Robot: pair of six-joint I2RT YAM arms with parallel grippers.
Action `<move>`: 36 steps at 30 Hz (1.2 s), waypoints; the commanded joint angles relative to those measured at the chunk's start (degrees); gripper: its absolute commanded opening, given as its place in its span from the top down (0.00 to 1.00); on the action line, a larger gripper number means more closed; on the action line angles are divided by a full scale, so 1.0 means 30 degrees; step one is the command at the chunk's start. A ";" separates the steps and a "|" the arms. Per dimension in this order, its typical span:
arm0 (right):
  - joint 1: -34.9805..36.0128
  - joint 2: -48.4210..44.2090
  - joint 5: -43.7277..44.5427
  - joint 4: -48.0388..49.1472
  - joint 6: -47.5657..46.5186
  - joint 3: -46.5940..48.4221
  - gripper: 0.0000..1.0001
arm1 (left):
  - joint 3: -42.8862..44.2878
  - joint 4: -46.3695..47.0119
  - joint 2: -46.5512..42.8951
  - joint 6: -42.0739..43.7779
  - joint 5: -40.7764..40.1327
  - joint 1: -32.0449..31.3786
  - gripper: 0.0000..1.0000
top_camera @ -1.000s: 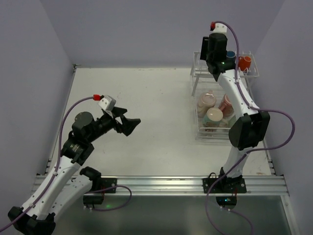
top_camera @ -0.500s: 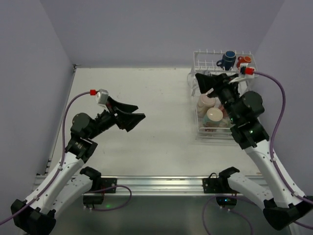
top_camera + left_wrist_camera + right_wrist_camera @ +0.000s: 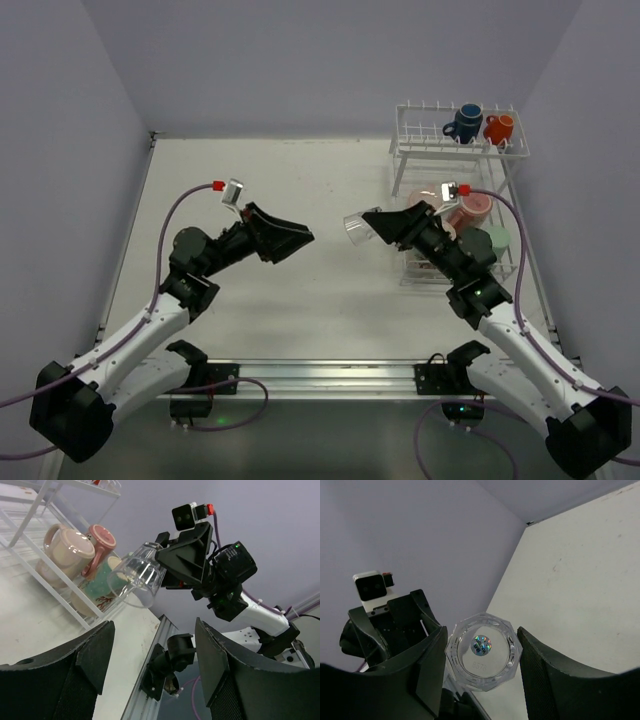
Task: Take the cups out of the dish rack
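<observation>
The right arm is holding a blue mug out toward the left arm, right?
Not quite: the right gripper holds a clear glass, not a blue mug, out toward the left arm, as the left wrist view shows. The blue mug sits on the rack.

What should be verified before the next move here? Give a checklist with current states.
1. Right gripper shut on the clear cup: ok.
2. Clear cup held above the table, away from the dish rack: ok.
3. Left gripper open and facing the cup: ok.
4. Cup inside the left gripper: not ok, a gap separates them.
5. Left opening wide enough for the cup: cannot tell.
6. Rack unloaded: not ok, blue mug and orange mug sit on its upper shelf.
</observation>
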 commanded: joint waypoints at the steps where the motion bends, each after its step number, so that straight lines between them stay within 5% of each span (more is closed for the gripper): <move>1: 0.0110 -0.0237 -0.1184 0.3118 0.1906 -0.0491 0.74 | 0.1202 0.1665 0.0801 -0.0244 -0.0646 -0.0565 0.30; 14: 0.0519 0.1315 -0.1303 0.4408 0.2347 -0.0668 0.74 | 0.2052 0.3363 0.3792 -0.0652 -0.1028 -0.3318 0.39; 25: 0.1456 0.2340 -0.1127 0.5870 0.2903 -0.1252 0.74 | 0.1965 0.4886 0.4993 -0.0565 -0.1760 -0.3790 0.39; 29: 0.1808 0.2780 -0.0892 0.6603 0.3313 -0.1604 0.74 | 0.1701 0.5268 0.4965 0.0108 -0.3105 -0.4083 0.46; 33: 0.2160 0.3540 -0.0892 0.7484 0.3841 -0.1986 0.74 | 0.1525 0.5357 0.4644 0.0635 -0.4131 -0.4112 0.73; 34: 0.2248 0.3630 -0.0892 0.7630 0.3987 -0.2015 0.74 | 0.1438 0.5270 0.4410 0.0985 -0.4366 -0.4112 1.00; 36: 0.2395 0.3747 -0.0776 0.8011 0.4105 -0.2250 0.74 | 0.1408 0.4453 0.4058 0.1454 -0.5244 -0.4112 1.00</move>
